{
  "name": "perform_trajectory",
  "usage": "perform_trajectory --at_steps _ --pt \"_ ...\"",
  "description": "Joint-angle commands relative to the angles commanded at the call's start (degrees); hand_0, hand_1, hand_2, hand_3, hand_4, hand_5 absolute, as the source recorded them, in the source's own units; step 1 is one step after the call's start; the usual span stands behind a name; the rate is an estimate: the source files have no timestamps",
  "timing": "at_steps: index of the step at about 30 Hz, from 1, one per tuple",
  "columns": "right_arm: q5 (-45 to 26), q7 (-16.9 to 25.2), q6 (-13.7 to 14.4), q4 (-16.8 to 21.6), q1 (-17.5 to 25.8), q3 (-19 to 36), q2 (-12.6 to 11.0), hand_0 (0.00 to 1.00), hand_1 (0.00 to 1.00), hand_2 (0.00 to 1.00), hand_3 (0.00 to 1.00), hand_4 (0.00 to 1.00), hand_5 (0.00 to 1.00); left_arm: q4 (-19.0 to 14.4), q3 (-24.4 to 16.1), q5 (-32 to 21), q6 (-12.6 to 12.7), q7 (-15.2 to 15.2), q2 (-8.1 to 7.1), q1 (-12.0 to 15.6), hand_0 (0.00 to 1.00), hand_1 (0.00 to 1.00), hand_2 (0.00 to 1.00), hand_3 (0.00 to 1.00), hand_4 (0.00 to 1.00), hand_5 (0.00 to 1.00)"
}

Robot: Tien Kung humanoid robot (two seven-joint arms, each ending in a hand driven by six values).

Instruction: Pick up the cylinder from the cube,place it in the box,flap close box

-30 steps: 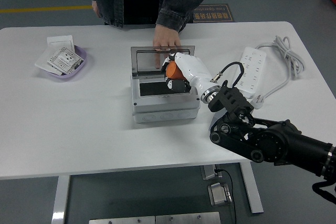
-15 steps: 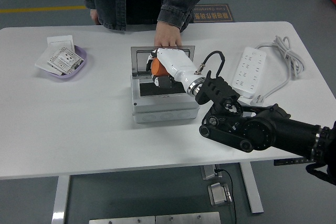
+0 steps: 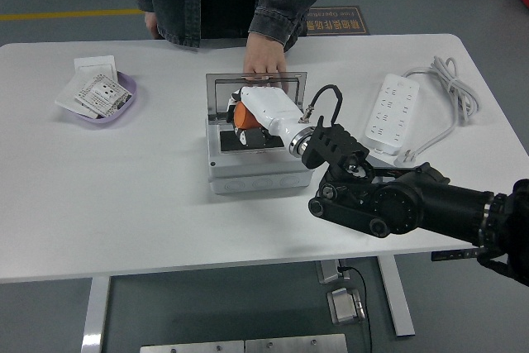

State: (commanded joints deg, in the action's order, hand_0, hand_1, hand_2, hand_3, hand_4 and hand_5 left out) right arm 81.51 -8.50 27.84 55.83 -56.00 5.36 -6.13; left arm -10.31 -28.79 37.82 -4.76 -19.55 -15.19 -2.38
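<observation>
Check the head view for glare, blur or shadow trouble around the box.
Head view: sharp and evenly lit, shadows soft. The box lid reflects some light, with no blown-out glare. The orange cylinder stays mostly hidden inside the right hand, whose white shell is bright but not clipped. A person's hand steadying the lid is in focus.

even, bright overhead light — soft shadows, sharp focus, mild glare on table (image 3: pixel 124 188)

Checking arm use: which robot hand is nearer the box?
Right. The right hand holds the orange cylinder over the open box; the left hand is out of view.
</observation>
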Motion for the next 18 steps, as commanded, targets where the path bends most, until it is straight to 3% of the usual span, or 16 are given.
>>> perform_trajectory --at_steps 4,5,10,11,16,17,18 --pt "-0.6 0.9 -1.8 -1.2 -0.1 0.6 0.0 0.002 0.059 0.269 0.235 0.028 0.002 0.0 0.9 -0.8 0.0 0.3 0.04 -0.1 0.660 0.693 0.570 0.554 0.500 0.079" --pt "-0.7 1.0 -2.1 -1.4 -0.1 0.7 -0.1 0.017 0.105 0.299 0.333 0.074 0.031 0.0 1.1 -1.0 0.1 0.3 0.04 -0.1 0.661 0.694 0.571 0.555 0.501 0.080" --pt "-1.0 1.5 -2.6 -2.0 0.0 1.1 -0.1 0.017 0.105 0.299 0.333 0.074 0.031 0.0 2.0 -1.8 0.1 0.6 0.02 -0.2 0.661 0.694 0.571 0.555 0.501 0.080" --pt "-1.0 1.5 -2.6 -2.1 0.0 1.1 -0.1 0.173 0.304 0.528 0.647 0.645 0.193 0.0 2.1 -1.9 0.1 0.6 0.03 -0.2 0.661 0.693 0.570 0.553 0.495 0.078" --pt "-1.1 1.8 -1.8 -2.1 0.3 0.9 0.0 0.173 0.304 0.528 0.647 0.645 0.193 0.0 2.1 -1.6 0.0 0.6 0.07 -0.4 0.661 0.693 0.570 0.553 0.495 0.078" --pt "-1.1 1.9 -1.7 -2.0 0.4 0.9 0.0 0.281 0.396 0.569 0.652 0.836 0.387 0.0 1.9 -1.4 0.0 0.5 0.07 -0.4 0.660 0.692 0.569 0.553 0.493 0.078" --pt "-1.1 1.9 -1.5 -2.0 0.4 0.9 0.0 0.281 0.396 0.569 0.652 0.836 0.387 0.0 1.6 -1.1 0.0 0.4 0.07 -0.4 0.660 0.692 0.569 0.553 0.493 0.078"
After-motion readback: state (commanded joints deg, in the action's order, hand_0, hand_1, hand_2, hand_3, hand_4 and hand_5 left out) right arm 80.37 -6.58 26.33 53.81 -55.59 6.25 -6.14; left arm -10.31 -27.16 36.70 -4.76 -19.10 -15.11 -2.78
